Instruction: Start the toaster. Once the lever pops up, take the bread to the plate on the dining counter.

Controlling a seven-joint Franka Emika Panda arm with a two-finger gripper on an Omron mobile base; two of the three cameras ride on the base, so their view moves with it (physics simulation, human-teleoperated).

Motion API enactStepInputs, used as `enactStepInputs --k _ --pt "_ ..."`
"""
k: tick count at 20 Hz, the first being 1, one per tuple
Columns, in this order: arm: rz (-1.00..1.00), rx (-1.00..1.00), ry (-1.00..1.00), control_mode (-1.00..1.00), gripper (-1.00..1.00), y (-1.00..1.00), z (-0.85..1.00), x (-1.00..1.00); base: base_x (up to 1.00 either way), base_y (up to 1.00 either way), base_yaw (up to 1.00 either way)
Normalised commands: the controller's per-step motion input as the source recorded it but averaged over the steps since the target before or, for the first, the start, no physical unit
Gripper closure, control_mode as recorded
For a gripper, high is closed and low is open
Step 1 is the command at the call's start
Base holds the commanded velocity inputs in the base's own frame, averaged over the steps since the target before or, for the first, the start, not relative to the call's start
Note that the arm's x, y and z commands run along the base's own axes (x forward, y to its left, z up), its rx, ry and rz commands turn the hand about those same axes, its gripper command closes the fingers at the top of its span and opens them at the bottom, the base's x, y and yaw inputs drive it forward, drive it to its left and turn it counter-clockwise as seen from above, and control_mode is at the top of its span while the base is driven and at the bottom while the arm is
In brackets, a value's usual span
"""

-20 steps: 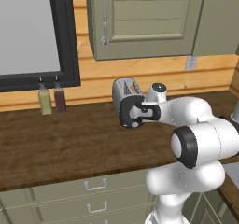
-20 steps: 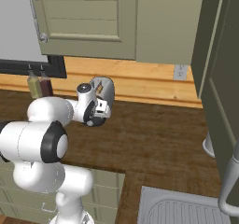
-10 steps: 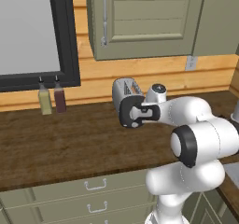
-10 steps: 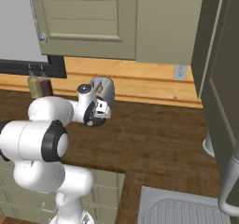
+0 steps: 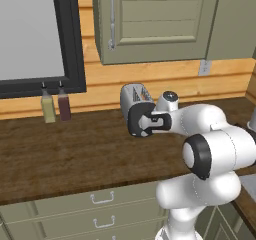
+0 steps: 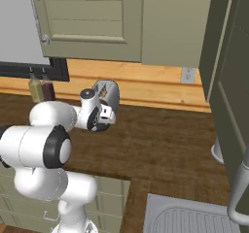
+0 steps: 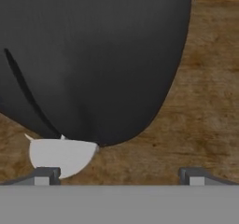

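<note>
The silver-grey toaster (image 5: pixel 134 95) stands on the wooden worktop against the wall, also seen from the other side (image 6: pixel 110 92). My gripper (image 5: pixel 139 122) (image 6: pixel 108 114) is held pointing down, right at its near end, open and holding nothing. In the hand view its black end panel (image 7: pixel 93 55) is very close, and a light grey rounded part (image 7: pixel 60 154) pokes out below it, just above one fingertip (image 7: pixel 44 174). Whether that part is the lever or the knob I cannot tell. My gripper (image 7: pixel 120 175) has bare worktop between its tips. The bread shows in the toaster's slot; the plate and dining counter are out of view.
Two bottles (image 5: pixel 48 108) (image 5: pixel 64 105) stand at the wall left of the toaster. Wall cabinets (image 5: pixel 150 19) hang above. A sink (image 6: pixel 194 217) and faucet (image 6: pixel 240 188) lie at the right, and drawers (image 5: pixel 100 209) run under the worktop.
</note>
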Motion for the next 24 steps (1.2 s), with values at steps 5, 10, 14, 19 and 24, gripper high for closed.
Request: enactStepInputs --k 5,10,14,19,24 --pt "0.0 0.0 -0.04 -1.0 -1.0 0.0 0.38 -0.24 0.0 0.0 0.0" --pt "-0.04 0.0 0.0 -1.0 -1.0 0.0 0.61 -0.08 0.0 0.0 0.0" --pt "0.0 0.0 0.0 -1.0 -1.0 0.0 0.77 -0.02 0.0 0.0 0.0" --pt "0.0 0.0 -0.05 -1.0 -1.0 0.0 0.72 0.0 0.0 0.0 0.0" --pt "0.0 0.0 -0.28 -1.0 -1.0 0.08 0.39 -0.01 0.0 0.0 0.0"
